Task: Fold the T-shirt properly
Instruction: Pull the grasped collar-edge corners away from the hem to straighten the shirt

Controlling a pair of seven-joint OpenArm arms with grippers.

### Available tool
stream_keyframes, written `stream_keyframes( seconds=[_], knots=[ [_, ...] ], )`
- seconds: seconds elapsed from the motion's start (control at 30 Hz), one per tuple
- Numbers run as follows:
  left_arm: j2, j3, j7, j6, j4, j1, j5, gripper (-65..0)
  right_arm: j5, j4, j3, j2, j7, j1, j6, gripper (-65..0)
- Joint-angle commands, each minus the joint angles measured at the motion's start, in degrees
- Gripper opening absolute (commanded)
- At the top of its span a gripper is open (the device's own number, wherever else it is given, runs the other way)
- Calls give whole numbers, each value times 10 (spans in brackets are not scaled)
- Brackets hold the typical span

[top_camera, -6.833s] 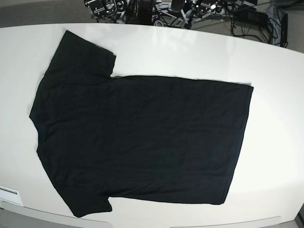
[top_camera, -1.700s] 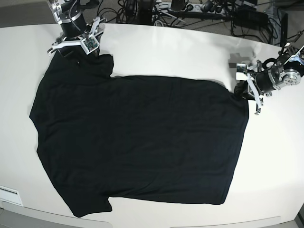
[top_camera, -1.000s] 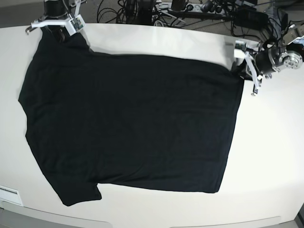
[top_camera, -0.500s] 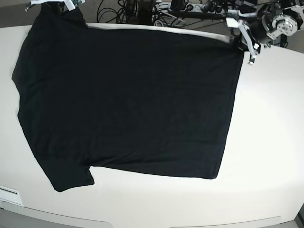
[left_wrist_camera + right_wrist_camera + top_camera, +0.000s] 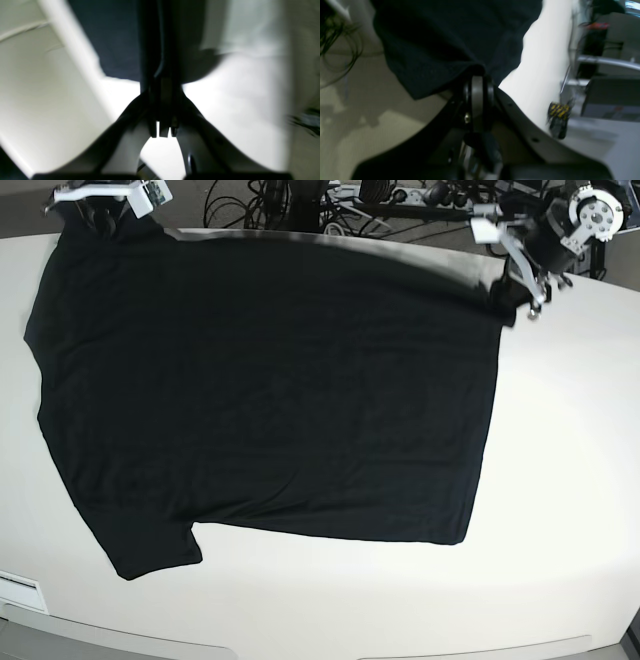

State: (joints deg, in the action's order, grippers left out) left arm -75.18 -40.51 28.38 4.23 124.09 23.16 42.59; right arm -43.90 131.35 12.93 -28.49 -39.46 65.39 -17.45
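We count one T-shirt (image 5: pixel 270 380), black and plain on its showing face, and one white surface (image 5: pixel 560 480) beneath it. We count two claws: the left claw (image 5: pixel 512 288) pinched on one far corner of the cloth, the right claw (image 5: pixel 100 208) pinched on the other.

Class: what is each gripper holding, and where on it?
Both hold the T-shirt: left gripper on the far hem corner, right gripper on the far sleeve.
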Motion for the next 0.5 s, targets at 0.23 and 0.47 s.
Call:
stream_keyframes(
  seconds=[0.23,0.47],
  knots=[
    [25,119,-46,45,24,-2,-67,-650,4,37,-2,-54,39,-93,-14,-650],
    [68,130,-111,14,21,-2,-125,-650,165,35,-2,-76,94,-196,75,-650]
  ],
)
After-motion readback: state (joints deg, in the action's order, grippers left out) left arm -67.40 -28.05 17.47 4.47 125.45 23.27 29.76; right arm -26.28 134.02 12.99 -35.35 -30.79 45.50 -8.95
